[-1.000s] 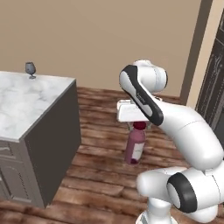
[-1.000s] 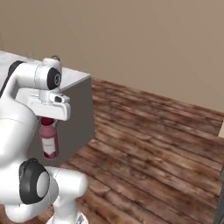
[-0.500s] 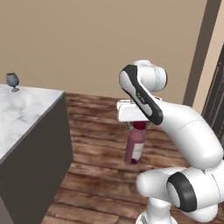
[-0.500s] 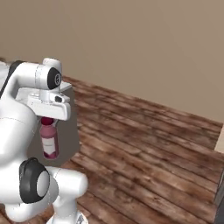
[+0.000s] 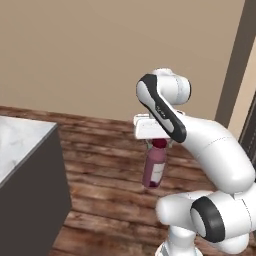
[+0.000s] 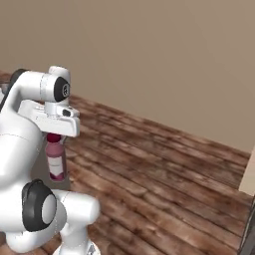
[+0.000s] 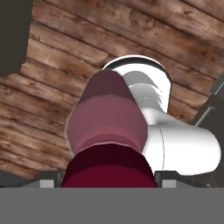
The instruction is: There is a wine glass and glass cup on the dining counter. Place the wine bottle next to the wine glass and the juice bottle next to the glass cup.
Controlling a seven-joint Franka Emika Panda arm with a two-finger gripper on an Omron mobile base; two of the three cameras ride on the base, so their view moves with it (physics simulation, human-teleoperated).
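The white arm's two-finger gripper [image 5: 159, 144] is clamped on the dark red cap of the squat maroon-pink juice bottle [image 5: 154, 168] with its pale label, and the bottle hangs upright beneath the hand, clear of the floor. From the right base camera the same bottle [image 6: 56, 160] hangs just under the gripper [image 6: 54, 138], close in front of the robot's body. Looking down along the hand, the bottle [image 7: 106, 127] swells from cap to shoulder against the floor below — the cap sits between the fingers at the bottom edge. Under it runs a brown wooden plank floor [image 5: 105, 167]. To the left stands a corner of the dining counter [image 5: 27, 170], a white grey-veined marble top on dark grey sides, well apart from the bottle. Behind everything rises a plain beige wall [image 5: 100, 55].
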